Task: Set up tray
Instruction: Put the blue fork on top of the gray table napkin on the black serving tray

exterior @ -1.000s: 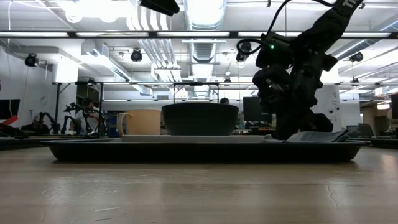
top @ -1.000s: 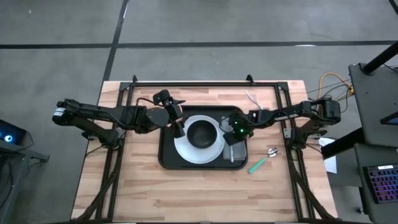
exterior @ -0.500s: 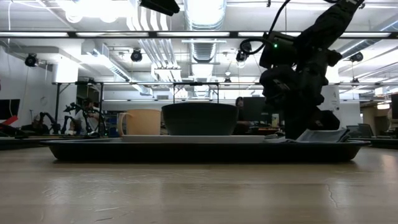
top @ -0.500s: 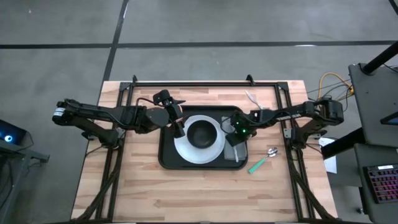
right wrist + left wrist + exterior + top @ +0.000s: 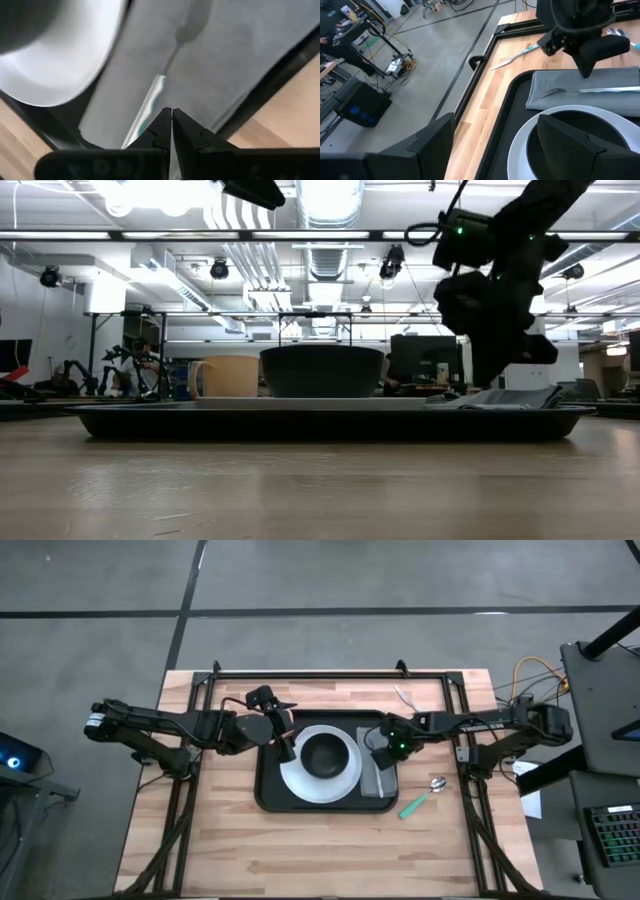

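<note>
The black tray (image 5: 265, 790) lies mid-table. On it stand a white plate (image 5: 345, 780) with a dark bowl (image 5: 325, 752) and, at its right end, a flat grey napkin (image 5: 560, 82). A fork (image 5: 590, 90) lies lengthwise on the napkin. My right gripper (image 5: 171, 117) is shut and hangs a little above the napkin and fork (image 5: 165, 80), pointing steeply down; the low view shows its tip (image 5: 493, 380) clear of them. My left gripper (image 5: 505, 150) is open and empty, held high over the tray's left part beside the plate.
A green-handled spoon (image 5: 425, 795) lies on the wood right of the tray. A knife (image 5: 515, 55) lies near the table's far edge. The low view shows a tan mug (image 5: 228, 377) left of the bowl. Bare wood fills the near half of the table.
My right gripper has risen off the napkin and drawn back toward the table's right edge, tipping less steeply and staying shut. The fork and napkin stay lying on the tray.
</note>
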### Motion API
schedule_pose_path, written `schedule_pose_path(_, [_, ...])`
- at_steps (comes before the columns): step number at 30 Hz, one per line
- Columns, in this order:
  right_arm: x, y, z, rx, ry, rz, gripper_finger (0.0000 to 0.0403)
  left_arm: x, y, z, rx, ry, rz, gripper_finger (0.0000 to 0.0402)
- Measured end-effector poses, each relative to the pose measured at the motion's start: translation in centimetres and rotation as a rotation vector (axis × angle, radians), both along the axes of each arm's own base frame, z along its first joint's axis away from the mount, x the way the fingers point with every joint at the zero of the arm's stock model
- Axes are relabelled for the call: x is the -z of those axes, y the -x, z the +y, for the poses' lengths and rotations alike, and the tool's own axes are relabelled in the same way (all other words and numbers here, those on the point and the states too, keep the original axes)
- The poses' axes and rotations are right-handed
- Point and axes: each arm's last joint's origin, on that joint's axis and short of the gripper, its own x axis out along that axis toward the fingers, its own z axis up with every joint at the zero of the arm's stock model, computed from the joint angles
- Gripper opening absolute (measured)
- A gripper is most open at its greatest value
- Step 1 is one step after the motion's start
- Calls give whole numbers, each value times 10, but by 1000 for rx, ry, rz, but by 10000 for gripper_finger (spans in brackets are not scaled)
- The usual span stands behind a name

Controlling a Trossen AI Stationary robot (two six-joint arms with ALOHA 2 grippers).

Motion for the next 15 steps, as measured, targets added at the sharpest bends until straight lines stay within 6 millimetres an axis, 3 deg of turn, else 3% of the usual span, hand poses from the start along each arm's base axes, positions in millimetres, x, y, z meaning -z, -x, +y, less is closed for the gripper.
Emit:
schedule_pose_path(7, [-18, -12, -1, -34, 81, -206, 8, 0, 0, 0, 6, 7, -7, 262])
schedule_pose_path(15, [-4, -21, -24, -21, 109, -175, 8, 0, 0, 0, 0, 23, -18, 262])
